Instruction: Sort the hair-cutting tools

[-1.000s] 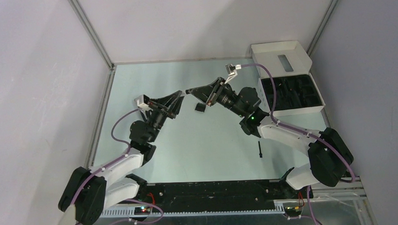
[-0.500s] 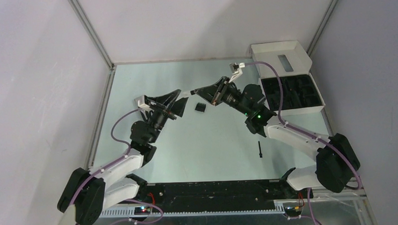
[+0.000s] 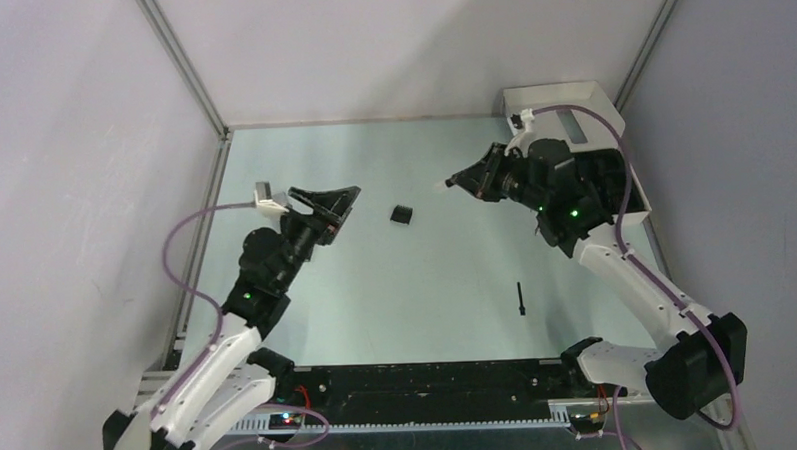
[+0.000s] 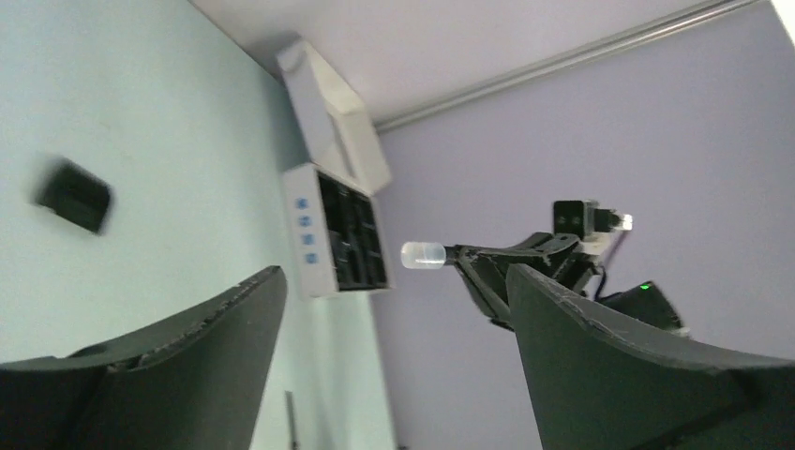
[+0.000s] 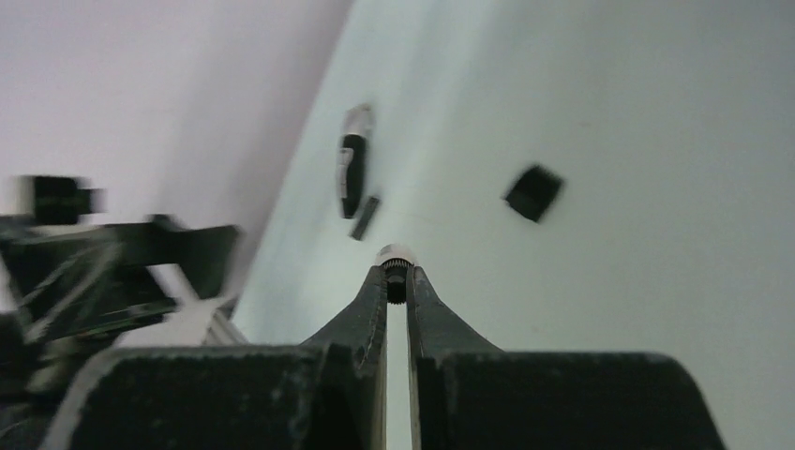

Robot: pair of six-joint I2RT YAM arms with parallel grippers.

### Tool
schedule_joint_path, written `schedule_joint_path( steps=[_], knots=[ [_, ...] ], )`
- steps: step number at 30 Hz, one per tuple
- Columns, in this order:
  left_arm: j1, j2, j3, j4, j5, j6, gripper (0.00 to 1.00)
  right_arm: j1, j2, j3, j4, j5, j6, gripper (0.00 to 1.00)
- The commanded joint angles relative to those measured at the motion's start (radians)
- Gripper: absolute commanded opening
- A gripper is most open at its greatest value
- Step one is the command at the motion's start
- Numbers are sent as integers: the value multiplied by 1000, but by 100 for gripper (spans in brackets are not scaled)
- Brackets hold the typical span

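The right gripper (image 3: 452, 180) pinches a small clear-capped piece (image 5: 394, 254) by its tip, raised near the white box (image 3: 555, 91), probably to stow it, while the left gripper (image 3: 325, 196) stands wide open and empty.

The table (image 3: 376, 276) looks smooth and matt, the white box (image 3: 555, 92) papery, and the left gripper (image 4: 394, 277) has rough-edged, matt black plastic fingers (image 4: 619, 356).

The left arm reaches from the near left, its left gripper (image 3: 336, 199) raised, jaws spread wide and facing right. The right arm stretches to the far right. Its right gripper (image 3: 453, 181) points left, jaws pinched on what looks like a small pale-tipped piece (image 5: 395, 255).
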Motion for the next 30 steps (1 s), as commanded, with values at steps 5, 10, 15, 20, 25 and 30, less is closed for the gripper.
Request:
schedule_joint_path(
  steps=[5, 10, 15, 20, 25, 30],
  knots=[
    [7, -199, 234, -633, -273, 699, 97, -156, 32, 222, -568, 84, -235, 0],
    [7, -290, 276, -773, -421, 903, 100, -237, 144, 342, -756, 204, -329, 0],
    [7, -346, 245, -827, -511, 1022, 100, -311, 238, 440, -883, 319, -380, 0],
    [7, -362, 206, -818, -560, 1073, 100, -366, 351, 510, -926, 426, -427, 0],
    [7, -352, 146, -766, -604, 1087, 100, -394, 460, 559, -921, 499, -468, 0],
    [7, -332, 112, -721, -611, 1112, 100, -403, 572, 635, -912, 526, -530, 0]
  ],
)
